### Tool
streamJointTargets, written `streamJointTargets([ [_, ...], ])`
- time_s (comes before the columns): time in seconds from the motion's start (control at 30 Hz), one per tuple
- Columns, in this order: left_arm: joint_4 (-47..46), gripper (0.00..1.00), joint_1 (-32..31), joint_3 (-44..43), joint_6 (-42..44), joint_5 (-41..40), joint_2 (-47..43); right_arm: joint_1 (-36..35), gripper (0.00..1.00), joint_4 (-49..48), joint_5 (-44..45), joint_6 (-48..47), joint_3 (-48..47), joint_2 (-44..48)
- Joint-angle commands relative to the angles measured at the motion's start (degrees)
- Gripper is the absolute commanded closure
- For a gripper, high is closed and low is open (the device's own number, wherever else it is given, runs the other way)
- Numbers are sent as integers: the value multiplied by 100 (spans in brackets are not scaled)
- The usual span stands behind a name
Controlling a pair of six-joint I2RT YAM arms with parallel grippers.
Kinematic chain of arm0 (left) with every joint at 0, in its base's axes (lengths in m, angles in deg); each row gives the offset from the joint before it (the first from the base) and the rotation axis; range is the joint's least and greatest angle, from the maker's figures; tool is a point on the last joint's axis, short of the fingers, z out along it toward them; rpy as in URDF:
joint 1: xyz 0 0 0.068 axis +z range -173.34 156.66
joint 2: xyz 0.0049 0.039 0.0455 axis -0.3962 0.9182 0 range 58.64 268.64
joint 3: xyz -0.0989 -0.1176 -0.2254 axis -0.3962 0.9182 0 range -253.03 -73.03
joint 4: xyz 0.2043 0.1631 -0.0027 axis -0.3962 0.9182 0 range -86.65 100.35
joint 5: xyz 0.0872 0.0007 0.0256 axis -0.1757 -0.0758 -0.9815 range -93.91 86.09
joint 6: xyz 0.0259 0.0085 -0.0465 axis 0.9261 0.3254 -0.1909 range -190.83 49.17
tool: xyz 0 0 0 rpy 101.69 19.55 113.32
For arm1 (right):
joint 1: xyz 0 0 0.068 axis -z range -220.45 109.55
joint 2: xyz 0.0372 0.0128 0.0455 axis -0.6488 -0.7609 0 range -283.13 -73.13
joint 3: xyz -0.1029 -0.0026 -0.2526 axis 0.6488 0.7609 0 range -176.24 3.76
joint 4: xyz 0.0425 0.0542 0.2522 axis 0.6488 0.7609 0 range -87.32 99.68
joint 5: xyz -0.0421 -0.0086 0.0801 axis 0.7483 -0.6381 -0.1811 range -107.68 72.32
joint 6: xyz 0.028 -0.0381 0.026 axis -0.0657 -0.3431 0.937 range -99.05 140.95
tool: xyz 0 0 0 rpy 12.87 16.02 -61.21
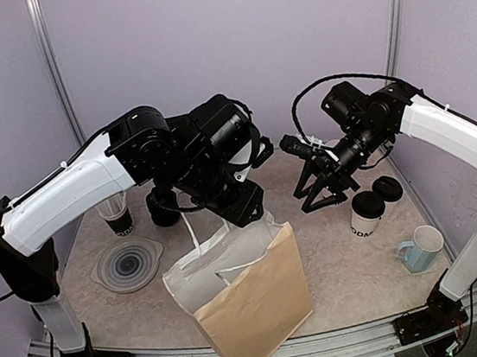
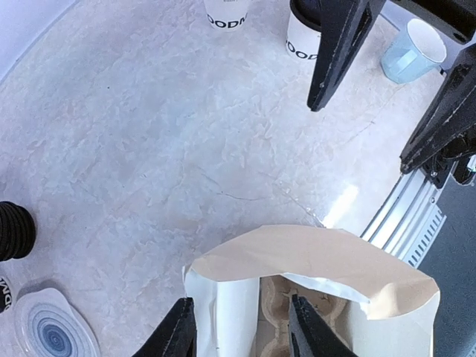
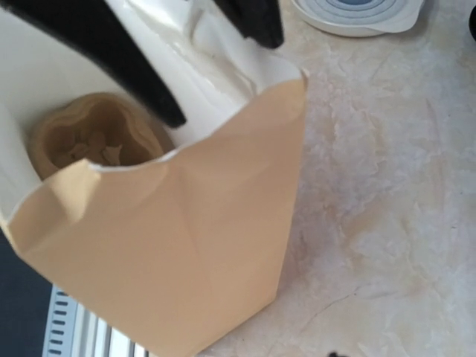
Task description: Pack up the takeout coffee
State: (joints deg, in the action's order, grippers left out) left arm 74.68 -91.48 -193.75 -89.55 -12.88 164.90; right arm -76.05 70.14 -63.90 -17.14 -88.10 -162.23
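Top view: a tan paper bag with a white lining [image 1: 249,303] stood open at the near centre of the mottled beige table [image 1: 345,270]. The left gripper [image 2: 244,329] hung over the bag's mouth. The overhead view hid its fingers under the wrist, but the left wrist view showed them apart, straddling the bag's white side panel; contact with the paper could not be made out. The right gripper [image 1: 323,196] hovered above the table to the right of the bag, jaws spread, nothing between them. One black-lidded white paper cup [image 1: 367,215] and a second black-lidded white paper cup [image 1: 387,188] stood upright on the table, close together, just right of the right gripper and outside the bag. The left wrist view caught only their lower parts with black lettering and part of one lid. A light blue handled mug [image 1: 421,248] stood nearer the front right. Only the wrist views looked into the bag, where a brown moulded pulp cup carrier [image 3: 93,141] sat at the bottom. A round white dish with grey-blue rings [image 1: 127,263] lay left of the bag.
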Motion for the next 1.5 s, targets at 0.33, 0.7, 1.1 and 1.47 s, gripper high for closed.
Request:
streamJointTargets([
  [0.33,428,55,108,-962,439,95,645,58,50,19,90,-34,108,226],
  [0.7,19,48,120,-1059,-132,-1036,-227,105,50,-7,26,-32,25,52],
  [1.1,-1099,42,-204,2394,-934,143,-2943,106,50,-22,-43,-72,21,-5],
  [1.47,-1871,45,-254,2658,-102,285,-2565,106,49,-5,-106,-94,35,-8],
])
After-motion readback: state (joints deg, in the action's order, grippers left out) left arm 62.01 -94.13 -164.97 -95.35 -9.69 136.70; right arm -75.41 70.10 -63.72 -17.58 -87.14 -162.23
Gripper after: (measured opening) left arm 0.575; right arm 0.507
